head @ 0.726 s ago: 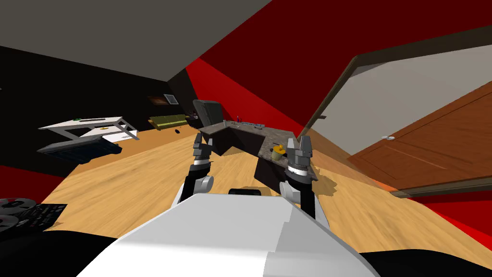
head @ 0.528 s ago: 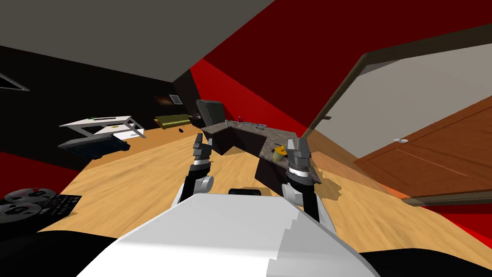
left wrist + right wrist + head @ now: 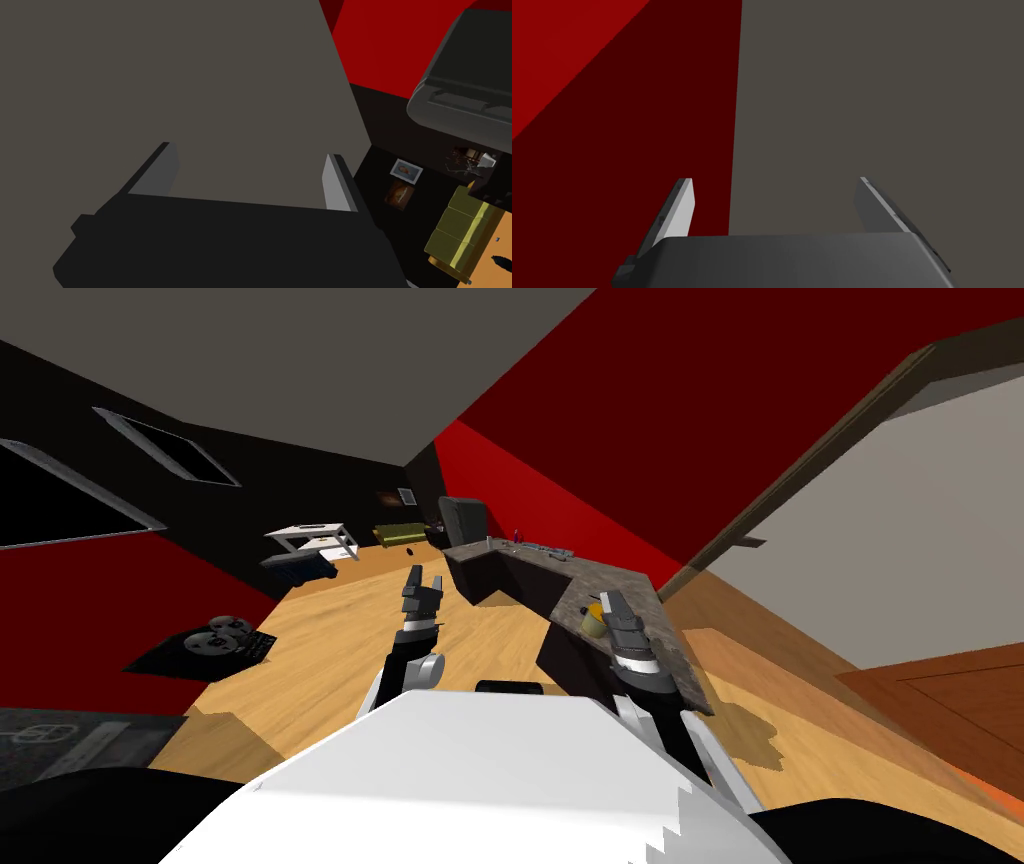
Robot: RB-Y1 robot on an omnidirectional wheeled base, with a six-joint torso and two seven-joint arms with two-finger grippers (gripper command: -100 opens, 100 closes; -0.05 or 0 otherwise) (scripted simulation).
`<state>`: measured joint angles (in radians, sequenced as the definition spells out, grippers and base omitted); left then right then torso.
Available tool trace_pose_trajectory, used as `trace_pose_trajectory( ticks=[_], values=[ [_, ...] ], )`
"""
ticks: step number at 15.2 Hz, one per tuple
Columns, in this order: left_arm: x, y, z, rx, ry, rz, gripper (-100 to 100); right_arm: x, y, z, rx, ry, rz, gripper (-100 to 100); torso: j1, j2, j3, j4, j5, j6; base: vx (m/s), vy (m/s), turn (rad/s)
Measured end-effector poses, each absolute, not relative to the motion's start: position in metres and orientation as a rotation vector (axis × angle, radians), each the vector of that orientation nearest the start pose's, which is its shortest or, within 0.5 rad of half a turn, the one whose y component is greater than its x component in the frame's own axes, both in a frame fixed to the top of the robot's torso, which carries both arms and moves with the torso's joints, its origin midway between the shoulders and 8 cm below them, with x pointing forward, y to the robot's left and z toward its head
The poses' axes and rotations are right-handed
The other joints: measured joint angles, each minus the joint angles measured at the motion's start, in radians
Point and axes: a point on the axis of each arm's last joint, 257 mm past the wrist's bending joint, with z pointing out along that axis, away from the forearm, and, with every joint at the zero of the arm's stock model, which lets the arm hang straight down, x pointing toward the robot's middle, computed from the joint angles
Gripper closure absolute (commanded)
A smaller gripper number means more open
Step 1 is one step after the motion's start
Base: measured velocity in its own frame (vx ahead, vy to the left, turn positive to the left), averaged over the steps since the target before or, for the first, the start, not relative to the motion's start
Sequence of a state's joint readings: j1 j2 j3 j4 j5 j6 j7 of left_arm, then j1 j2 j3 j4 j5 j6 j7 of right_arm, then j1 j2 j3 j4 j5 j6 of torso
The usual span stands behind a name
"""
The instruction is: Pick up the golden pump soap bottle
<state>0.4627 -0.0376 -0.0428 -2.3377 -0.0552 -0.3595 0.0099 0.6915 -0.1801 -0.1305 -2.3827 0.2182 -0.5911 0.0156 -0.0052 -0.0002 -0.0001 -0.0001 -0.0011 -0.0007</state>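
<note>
The golden pump soap bottle (image 3: 593,620) stands near the close end of a dark speckled counter (image 3: 655,640) in the head view. My right gripper (image 3: 611,602) is raised just beside the bottle, a little above it, and partly overlaps it. In the right wrist view the right gripper (image 3: 774,200) is open with nothing between its fingers (image 3: 679,207). My left gripper (image 3: 423,582) is held up over the wooden floor, well left of the counter. The left wrist view shows the left gripper (image 3: 250,172) open and holding nothing.
The L-shaped counter runs back to a dark grey fridge (image 3: 463,520). A green sofa (image 3: 399,533) and a white table (image 3: 310,532) stand far off. A black tape machine with two grey reels lies at the left. A brown door (image 3: 940,698) stands open at the right.
My head view has swung, so the table, sofa and counter have slid right in the picture and the door has moved toward the edge. The counter's near end and bottle look closer.
</note>
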Motion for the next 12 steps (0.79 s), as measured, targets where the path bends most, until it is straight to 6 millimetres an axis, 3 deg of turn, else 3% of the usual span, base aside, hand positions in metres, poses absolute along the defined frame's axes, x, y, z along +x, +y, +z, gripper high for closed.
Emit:
trace_pose_trajectory(
  ticks=[12],
  values=[
    [0.36,0.261,0.036,-0.7,0.643,-1.318,0,0.277,-0.298,-0.047,0.24,1.265,0.729,-100,-0.001,0.0,0.0,0.0,0.0,0.0,-0.01,-0.063,0.324]
  ],
)
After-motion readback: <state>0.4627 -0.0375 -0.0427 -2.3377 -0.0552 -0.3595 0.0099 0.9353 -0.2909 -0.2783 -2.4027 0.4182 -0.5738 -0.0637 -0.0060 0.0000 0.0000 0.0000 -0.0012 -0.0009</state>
